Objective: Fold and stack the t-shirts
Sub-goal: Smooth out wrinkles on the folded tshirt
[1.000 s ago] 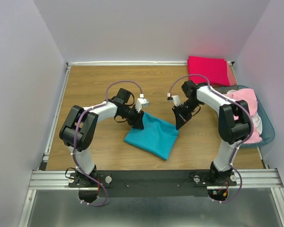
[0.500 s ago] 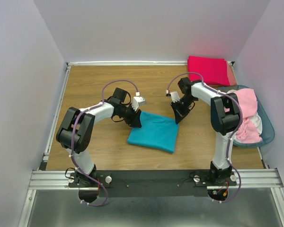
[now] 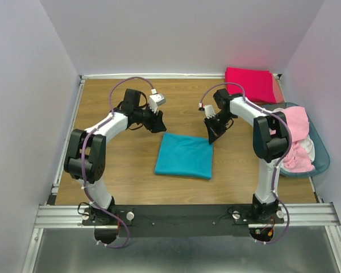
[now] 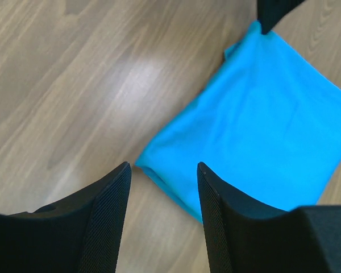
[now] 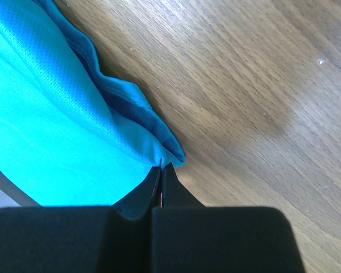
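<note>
Teal t-shirt (image 3: 184, 156), pulled flat, lies folded just ahead of the left gripper (image 4: 162, 170), now backed off open and empty; the right gripper (image 5: 161, 172) stays pinched on its corner, so stacking looks next.

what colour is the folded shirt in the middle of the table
Teal, a bright turquoise blue. The t-shirt shows best in the top external view.

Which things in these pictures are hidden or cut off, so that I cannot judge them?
Top view: pink t-shirts lie heaped in the basket, partly behind the right arm; their number is unclear.
Right wrist view: the shut right gripper covers a corner of the teal t-shirt; a pinch cannot be confirmed.
Left wrist view: the picture's edge and the left gripper cut off that t-shirt.
</note>
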Robot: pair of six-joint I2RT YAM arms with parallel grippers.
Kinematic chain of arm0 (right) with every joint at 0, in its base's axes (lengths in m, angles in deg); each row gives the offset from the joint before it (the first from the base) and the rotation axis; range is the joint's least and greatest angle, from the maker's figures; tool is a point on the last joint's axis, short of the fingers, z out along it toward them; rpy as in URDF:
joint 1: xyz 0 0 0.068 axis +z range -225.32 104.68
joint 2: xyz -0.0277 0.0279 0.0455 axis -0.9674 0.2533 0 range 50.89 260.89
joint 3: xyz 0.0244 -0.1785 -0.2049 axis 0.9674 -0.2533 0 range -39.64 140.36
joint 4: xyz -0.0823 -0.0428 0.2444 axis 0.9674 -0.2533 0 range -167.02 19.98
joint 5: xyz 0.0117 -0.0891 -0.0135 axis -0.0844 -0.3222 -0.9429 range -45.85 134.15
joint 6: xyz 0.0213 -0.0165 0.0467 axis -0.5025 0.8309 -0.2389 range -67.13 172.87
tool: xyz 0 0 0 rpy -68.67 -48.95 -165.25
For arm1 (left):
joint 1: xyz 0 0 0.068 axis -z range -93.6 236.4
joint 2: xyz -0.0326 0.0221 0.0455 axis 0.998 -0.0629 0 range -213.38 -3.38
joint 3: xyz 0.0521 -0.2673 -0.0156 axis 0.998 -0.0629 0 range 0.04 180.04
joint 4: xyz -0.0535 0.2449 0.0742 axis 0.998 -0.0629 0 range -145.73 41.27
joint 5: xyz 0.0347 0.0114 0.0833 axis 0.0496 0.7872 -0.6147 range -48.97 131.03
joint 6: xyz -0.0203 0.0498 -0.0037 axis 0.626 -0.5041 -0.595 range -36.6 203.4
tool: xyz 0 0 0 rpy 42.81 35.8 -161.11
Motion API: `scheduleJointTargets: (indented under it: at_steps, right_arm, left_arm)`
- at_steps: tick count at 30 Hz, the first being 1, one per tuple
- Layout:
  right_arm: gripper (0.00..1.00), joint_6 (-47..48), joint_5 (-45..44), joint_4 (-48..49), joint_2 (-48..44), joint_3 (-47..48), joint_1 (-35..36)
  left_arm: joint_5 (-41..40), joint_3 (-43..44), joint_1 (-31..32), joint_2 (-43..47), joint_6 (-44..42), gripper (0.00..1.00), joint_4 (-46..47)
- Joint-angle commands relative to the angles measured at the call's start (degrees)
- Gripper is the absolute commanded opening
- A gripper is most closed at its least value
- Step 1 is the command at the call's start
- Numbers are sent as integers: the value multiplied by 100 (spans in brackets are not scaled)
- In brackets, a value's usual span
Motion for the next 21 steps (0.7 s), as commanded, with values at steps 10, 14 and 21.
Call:
scheduleJointTargets:
  at_steps: [10,14,21]
  right_arm:
    - [0,-61,239,5,128,107,-25]
    - [0,-70,274,31,145,72,-25]
    - [0,-123,362,84,136,37,-25]
  left_arm:
    - [187,377,-2,-1012,168,59,27]
    - [380,307,-2,-1152,150,54,27]
    - [416,376,-10,-1459,185,45,1]
